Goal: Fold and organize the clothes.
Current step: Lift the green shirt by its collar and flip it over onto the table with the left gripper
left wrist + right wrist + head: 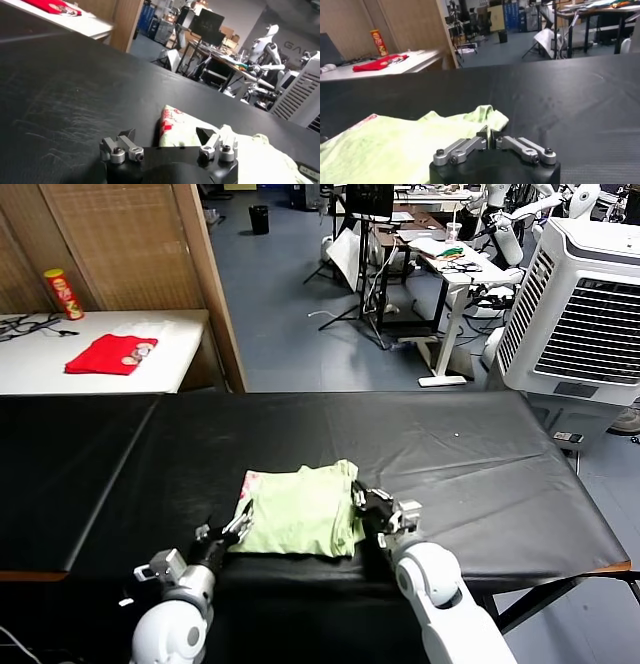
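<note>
Nearest to me are my own two arms, white-shelled and rounded, reaching forward over the near edge of the black cloth-covered table (480,444). My left gripper (240,527) sits low at the near left corner of the pale light-green short-sleeved T-shirt (305,512), its two dark fingers spread wide with nothing between them; from my left wrist I see the shirt's edge with the small pink-red floral print (170,120) lying just beyond that open gap. My right gripper (362,502) is at the shirt's right edge, and from my right wrist its fingers (483,135) stand drawn in close together right at the green fabric, though I cannot tell whether any cloth is pinched between them. The T-shirt itself lies folded into a rough, wrinkled rectangle on the near middle of the table, flat against the black cover, between my two grippers. Farther off to my left stands a white side table (180,344) carrying a bright red folded cloth (112,353) and, behind it, a tall red and yellow cylindrical can (64,293). Far to my right stands a large white air cooler with a slatted front (585,314).
</note>
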### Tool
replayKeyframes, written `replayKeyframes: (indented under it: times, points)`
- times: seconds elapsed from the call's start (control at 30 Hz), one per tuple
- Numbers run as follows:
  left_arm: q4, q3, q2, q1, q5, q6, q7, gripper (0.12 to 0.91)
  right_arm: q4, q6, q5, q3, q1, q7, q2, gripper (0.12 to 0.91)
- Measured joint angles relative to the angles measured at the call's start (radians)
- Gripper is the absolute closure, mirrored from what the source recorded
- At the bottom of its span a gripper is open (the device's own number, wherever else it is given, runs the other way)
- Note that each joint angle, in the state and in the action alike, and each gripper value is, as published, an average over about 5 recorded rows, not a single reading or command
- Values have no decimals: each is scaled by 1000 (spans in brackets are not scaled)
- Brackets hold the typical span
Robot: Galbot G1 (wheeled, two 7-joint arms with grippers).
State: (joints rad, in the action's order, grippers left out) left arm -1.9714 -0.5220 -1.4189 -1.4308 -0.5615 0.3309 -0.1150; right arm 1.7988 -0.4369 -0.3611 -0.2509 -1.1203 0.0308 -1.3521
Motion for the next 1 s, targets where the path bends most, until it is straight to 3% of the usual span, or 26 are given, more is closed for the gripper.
replayKeyframes:
  times: [0.2,0.27,0.37,0.67,0.87,1.0]
  points:
    - [3,5,-1,-4,5,-1,2,232,31,-2,-9,2,-8,-10,0,361]
    - [2,6,-2,-5,7,-1,3,232,25,0,-11,7,-2,-16,-5,288]
    - [1,4,-2,-9,9,-1,3,232,7,1,-11,13,10,-20,-13,247]
    - [0,-2,-2,-19,14,-6,3,232,-41,6,-15,19,31,-34,-20,447]
    - [-2,-2,-3,-21,15,-6,3,232,-52,11,-14,19,36,-40,-23,667]
    - [-4,-2,-2,-23,15,-6,3,232,-59,14,-13,20,43,-40,-24,752]
